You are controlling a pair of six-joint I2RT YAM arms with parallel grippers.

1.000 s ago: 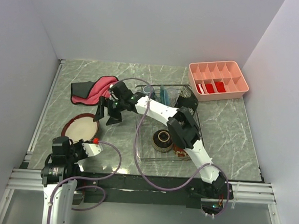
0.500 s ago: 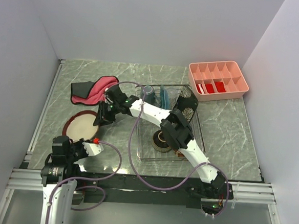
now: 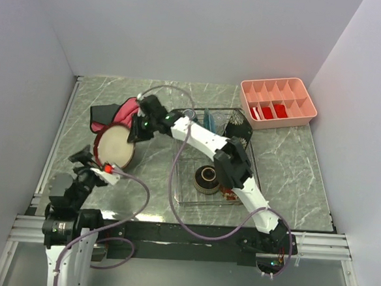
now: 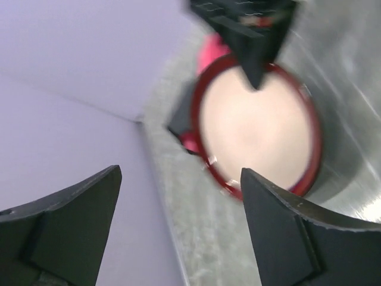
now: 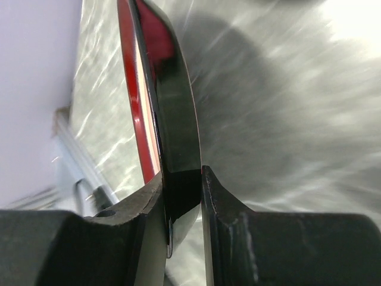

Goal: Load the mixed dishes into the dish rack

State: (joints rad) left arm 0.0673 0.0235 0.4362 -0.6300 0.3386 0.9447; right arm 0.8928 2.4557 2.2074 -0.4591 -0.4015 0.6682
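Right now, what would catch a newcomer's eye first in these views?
The right gripper is shut on the rim of a red-edged plate, holding it up on edge over the table's left side. The left gripper hangs open near it, and the wire rack at centre already holds dishes.

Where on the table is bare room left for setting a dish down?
Free: the table between dish rack and right wall, and the strip behind the rack up to the pink tray. Crowded on the left, around the red-pink cloth and the red-rimmed plate.
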